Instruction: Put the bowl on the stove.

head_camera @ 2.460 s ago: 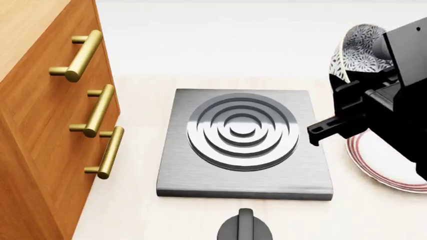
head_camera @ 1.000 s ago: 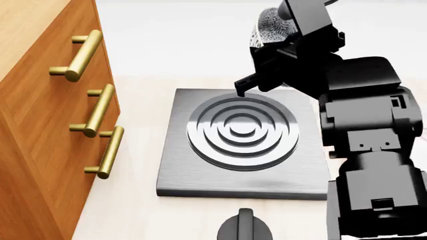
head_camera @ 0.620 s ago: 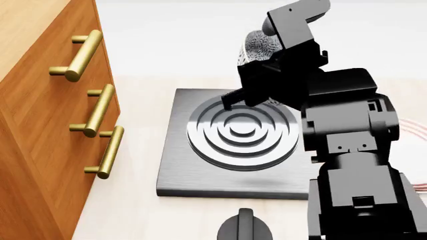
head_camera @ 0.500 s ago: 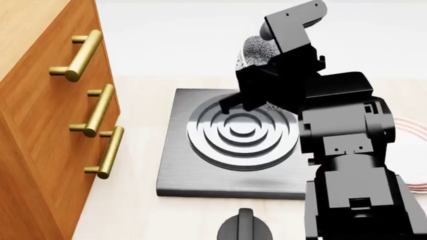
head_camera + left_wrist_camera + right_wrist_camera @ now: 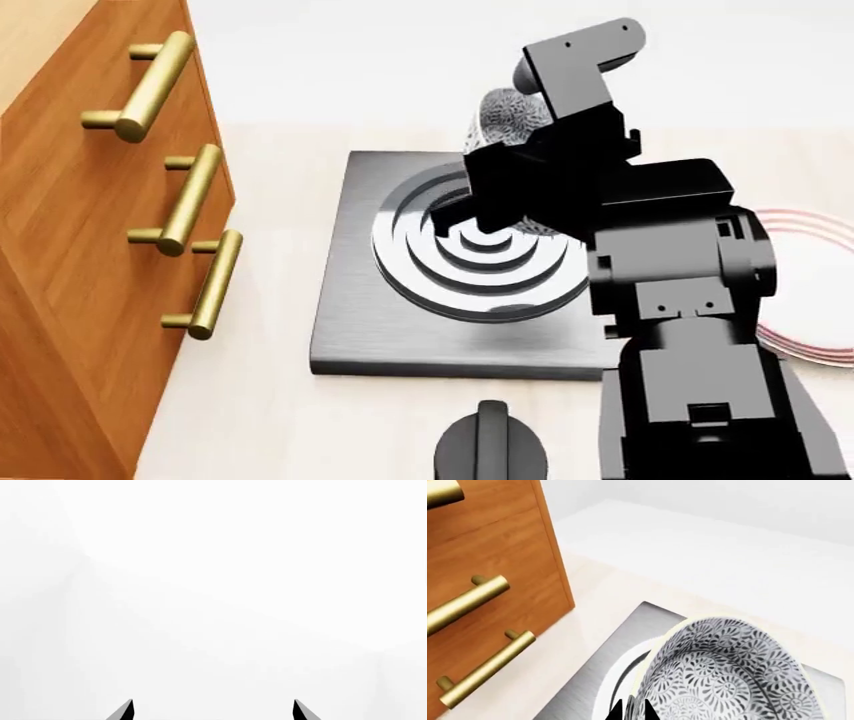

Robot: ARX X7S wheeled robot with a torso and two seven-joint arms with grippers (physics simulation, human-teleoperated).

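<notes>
Head view shows the right arm reaching in over the stove (image 5: 400,320), its gripper (image 5: 461,205) closed on the rim of the bowl (image 5: 511,112). The bowl is carried tilted, above the far side of the ring burner (image 5: 461,265), and most of it is hidden behind the black wrist; only a patch of grey-blue pattern shows. Whether the bowl touches the burner cannot be told from here.

Right wrist view looks into the bowl (image 5: 727,675) from close by: the patterned inside fills the lower part of the picture, with the pale rim pinched between two dark fingertips (image 5: 616,712) that stand almost together. Under the bowl lie the grey slab of the stove (image 5: 594,680) and an arc of the burner.

Beside the stove stands a wooden cabinet (image 5: 80,260) with three brass handles (image 5: 198,285). A black knob (image 5: 490,450) sits on the counter near the stove's front edge, and a red-ringed plate (image 5: 807,290) lies past the arm.

Left wrist view shows only white, with two dark finger tips (image 5: 125,711) set well apart and nothing between them.
</notes>
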